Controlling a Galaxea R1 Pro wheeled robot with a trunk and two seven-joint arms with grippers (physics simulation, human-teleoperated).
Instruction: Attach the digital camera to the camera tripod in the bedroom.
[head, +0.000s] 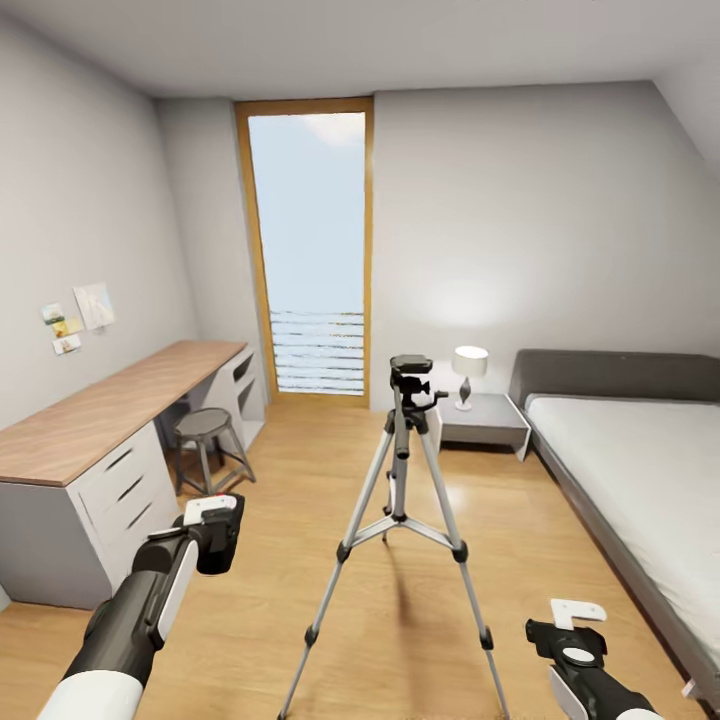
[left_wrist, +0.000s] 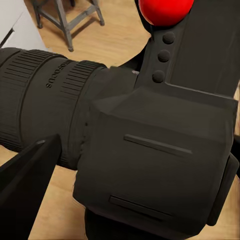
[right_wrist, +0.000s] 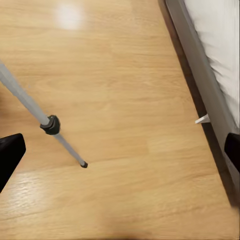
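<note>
The camera tripod (head: 400, 500) stands on the wood floor in the middle of the bedroom, its dark head (head: 411, 377) bare on top. Low and to its left, my left gripper (head: 215, 535) is shut on the digital camera (left_wrist: 150, 150). The left wrist view shows that black body close up, with its ribbed lens (left_wrist: 45, 100), its red button (left_wrist: 165, 10) and one fingertip (left_wrist: 25, 185) beside it. My right gripper (head: 572, 640) hangs open low to the tripod's right. In the right wrist view its fingertips (right_wrist: 9, 155) stand wide apart above the floor, near one silver tripod leg (right_wrist: 30, 107).
A long wood-topped desk (head: 100, 420) with drawers and a round stool (head: 205, 430) line the left wall. A low grey bed (head: 640, 450) fills the right side, its frame edge (right_wrist: 210, 90) near my right gripper. A nightstand (head: 485, 420) with a lamp (head: 468, 365) and a tall glass door (head: 315, 250) are behind.
</note>
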